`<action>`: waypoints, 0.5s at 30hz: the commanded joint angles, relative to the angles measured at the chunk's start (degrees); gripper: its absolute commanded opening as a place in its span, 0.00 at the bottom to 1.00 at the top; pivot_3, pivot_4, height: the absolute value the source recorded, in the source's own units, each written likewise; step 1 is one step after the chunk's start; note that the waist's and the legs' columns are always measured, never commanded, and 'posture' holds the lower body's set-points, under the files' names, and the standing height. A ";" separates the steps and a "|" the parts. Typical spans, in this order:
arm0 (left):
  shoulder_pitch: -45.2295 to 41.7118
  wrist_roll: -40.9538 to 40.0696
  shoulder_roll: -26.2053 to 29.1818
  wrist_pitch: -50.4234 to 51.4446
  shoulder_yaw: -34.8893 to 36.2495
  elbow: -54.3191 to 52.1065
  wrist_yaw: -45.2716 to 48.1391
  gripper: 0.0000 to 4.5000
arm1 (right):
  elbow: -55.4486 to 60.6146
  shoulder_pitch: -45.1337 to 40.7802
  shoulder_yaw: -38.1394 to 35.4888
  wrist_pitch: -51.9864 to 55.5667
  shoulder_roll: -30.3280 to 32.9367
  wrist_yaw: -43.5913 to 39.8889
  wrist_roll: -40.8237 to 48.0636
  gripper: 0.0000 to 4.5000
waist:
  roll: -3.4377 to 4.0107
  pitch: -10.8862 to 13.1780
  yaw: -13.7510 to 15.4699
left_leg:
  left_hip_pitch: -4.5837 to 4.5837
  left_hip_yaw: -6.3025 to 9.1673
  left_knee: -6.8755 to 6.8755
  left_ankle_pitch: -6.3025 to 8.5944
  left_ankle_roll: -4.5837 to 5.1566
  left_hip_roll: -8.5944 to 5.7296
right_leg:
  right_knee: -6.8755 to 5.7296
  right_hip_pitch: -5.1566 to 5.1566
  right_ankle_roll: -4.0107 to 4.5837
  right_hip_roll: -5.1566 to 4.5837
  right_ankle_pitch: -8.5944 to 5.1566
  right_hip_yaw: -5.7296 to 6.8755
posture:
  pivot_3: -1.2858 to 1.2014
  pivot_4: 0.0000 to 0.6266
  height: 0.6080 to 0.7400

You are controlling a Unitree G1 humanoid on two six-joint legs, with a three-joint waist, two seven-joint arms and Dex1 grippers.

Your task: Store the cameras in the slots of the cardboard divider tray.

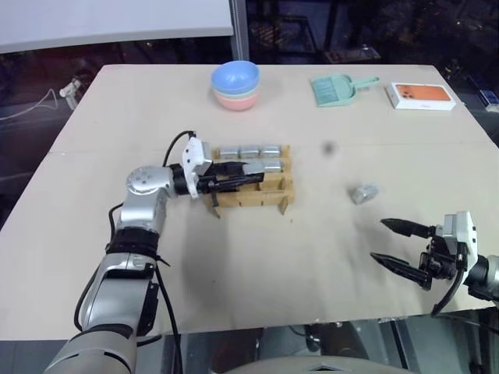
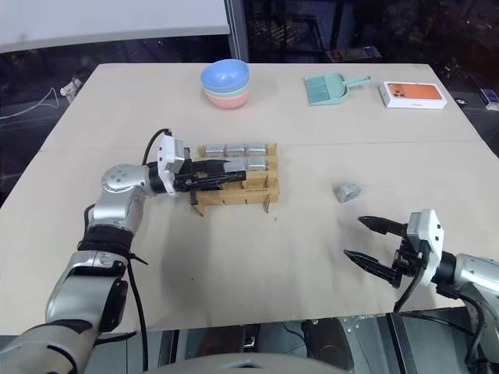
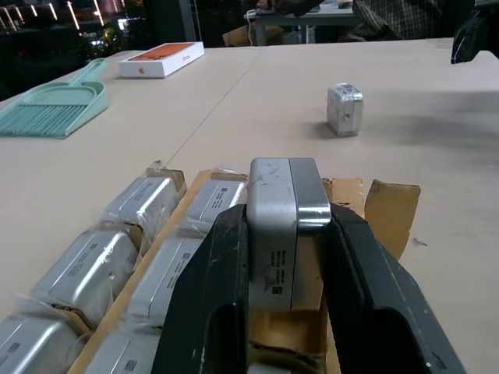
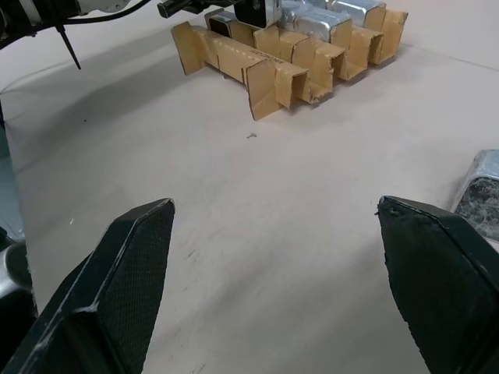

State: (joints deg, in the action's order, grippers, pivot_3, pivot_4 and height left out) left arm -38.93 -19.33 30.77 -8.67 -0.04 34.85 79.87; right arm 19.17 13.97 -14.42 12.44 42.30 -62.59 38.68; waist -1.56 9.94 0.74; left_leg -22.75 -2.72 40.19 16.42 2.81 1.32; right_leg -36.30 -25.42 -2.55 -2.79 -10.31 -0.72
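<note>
The cardboard divider tray (image 1: 251, 199) lies at mid-table. Three cameras (image 1: 249, 151) fill its far row and another camera (image 1: 273, 164) sits at the right end of the second row. My left gripper (image 1: 248, 175) reaches level over the tray from its left side. It is shut on a silver-sided camera (image 3: 284, 226), held upright between the black fingers (image 3: 218, 296) above a slot near the middle of the tray's length. My right gripper (image 1: 390, 243) hovers open and empty over bare table at the front right, well away from the tray (image 4: 249, 62).
A small silver-grey wrapped lump (image 1: 363, 192) lies loose on the table right of the tray, beyond my right gripper. Stacked bowls (image 1: 235, 84), a teal dustpan (image 1: 335, 88) and a white box with an orange top (image 1: 422, 96) stand along the far edge.
</note>
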 commanded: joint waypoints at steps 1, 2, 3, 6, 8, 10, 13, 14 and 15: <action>0.04 -0.04 1.26 0.17 0.53 0.59 2.18 0.16 | 1.64 0.03 -2.14 -0.09 -0.04 -0.06 0.75 0.92 | 0.00 0.00 -0.01 | 0.00 0.00 0.00 0.00 0.00 0.00 | 0.00 0.00 0.00 0.00 0.00 0.00 | 0.52 0.24 1.00; 0.12 -0.08 1.36 0.91 0.61 0.59 2.17 0.16 | 1.59 0.16 -2.27 -0.24 -0.04 -0.12 0.71 0.92 | 0.00 0.00 0.00 | -0.01 0.00 0.00 0.00 0.00 0.00 | 0.00 0.00 0.00 0.00 0.00 0.01 | 0.52 0.24 1.00; 0.14 -0.11 1.41 1.41 0.70 0.62 2.15 0.16 | 1.55 0.23 -2.36 -0.35 -0.04 -0.15 0.68 0.92 | 0.00 0.00 0.01 | -0.01 0.00 0.00 0.00 0.00 0.00 | 0.00 0.00 0.00 0.00 0.00 0.00 | 0.52 0.24 1.00; 0.07 -0.04 1.86 1.46 0.82 1.69 3.36 0.16 | 1.63 0.33 -2.38 -0.33 -0.12 0.02 0.66 0.92 | 0.00 0.00 0.02 | -0.02 0.00 0.00 0.00 0.00 0.00 | 0.01 0.00 0.00 0.00 0.00 0.00 | 0.52 0.24 1.00; -0.17 0.88 1.76 0.58 0.53 3.16 3.10 0.16 | 1.55 0.32 -2.38 -0.38 -0.09 -0.02 0.62 0.92 | 0.01 0.00 -0.05 | -0.01 0.01 0.00 0.00 0.00 0.00 | 0.01 0.00 0.00 0.00 0.00 0.00 | 0.52 0.24 1.00; -0.65 1.34 1.26 -0.41 0.39 4.53 2.95 0.16 | 1.41 0.17 -2.36 -0.39 -0.05 -0.01 0.57 0.92 | 0.01 -0.01 -0.05 | 0.02 0.00 0.00 0.00 0.00 0.00 | -0.01 0.00 0.00 0.00 0.00 -0.01 | 0.52 0.24 1.00; -1.34 1.82 0.60 -0.56 0.15 5.97 2.58 0.16 | 1.28 -0.12 -2.35 -0.35 0.02 0.05 0.53 0.92 | 0.02 -0.03 0.00 | 0.06 0.00 0.00 0.00 0.01 0.01 | -0.05 0.02 -0.01 0.01 0.00 0.00 | 0.52 0.24 1.00; -1.75 2.21 0.36 -0.54 0.06 6.65 1.99 0.16 | 1.21 -0.19 -2.37 -0.39 0.03 0.03 0.51 0.92 | 0.02 -0.03 0.01 | 0.07 0.00 0.00 0.00 0.01 0.00 | -0.06 0.03 0.00 0.00 -0.01 0.00 | 0.52 0.24 1.00; -2.21 2.71 0.13 -0.48 0.02 7.36 1.20 0.16 | 1.16 -0.22 -2.39 -0.41 0.05 0.02 0.49 0.92 | 0.03 -0.04 0.02 | 0.11 0.01 0.00 0.00 0.01 0.00 | -0.06 0.07 -0.01 0.01 -0.02 0.01 | 0.52 0.24 1.00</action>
State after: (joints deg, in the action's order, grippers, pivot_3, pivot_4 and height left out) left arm -40.57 -17.90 30.92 -9.01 -0.09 40.47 82.54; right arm 19.21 14.14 -14.52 12.43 42.30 -62.46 38.64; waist -1.53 9.90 0.76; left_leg -22.57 -2.70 40.19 16.42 2.82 1.33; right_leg -36.36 -25.29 -2.67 -2.79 -10.42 -0.70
